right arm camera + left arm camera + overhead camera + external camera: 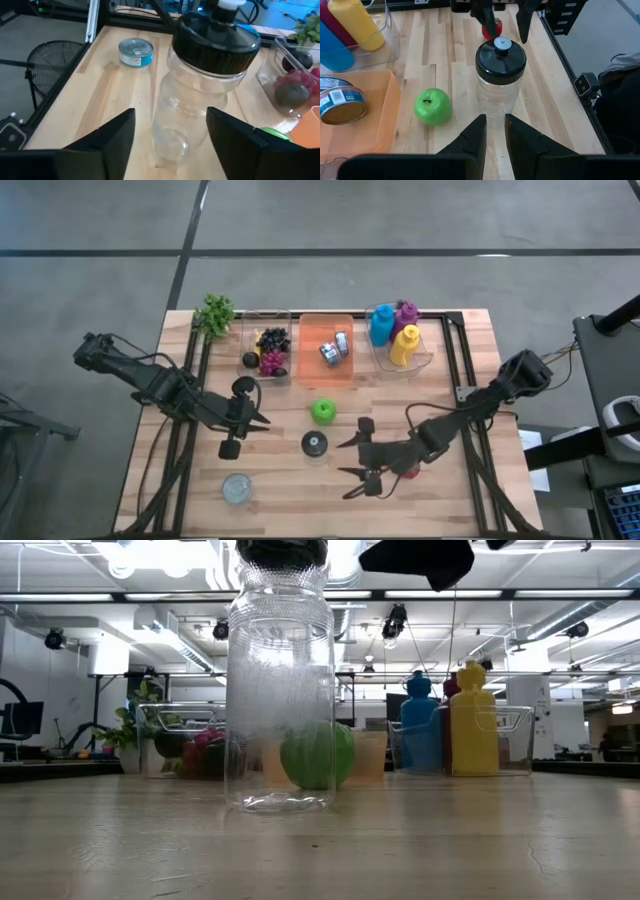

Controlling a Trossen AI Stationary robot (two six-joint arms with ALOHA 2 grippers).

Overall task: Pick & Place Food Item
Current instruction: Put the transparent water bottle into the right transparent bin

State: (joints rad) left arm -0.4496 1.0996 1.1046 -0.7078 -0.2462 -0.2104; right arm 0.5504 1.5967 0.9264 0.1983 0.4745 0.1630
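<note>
I am running the rig in what looks like a robotics lab or industrial workspace: a wooden table [300, 480] stands on bare grey concrete floor [400, 220], while rows of fluorescent ceiling lights [560, 592], exposed ducting [185, 652] and distant monitors [12, 720] fill the open hall behind.
</note>
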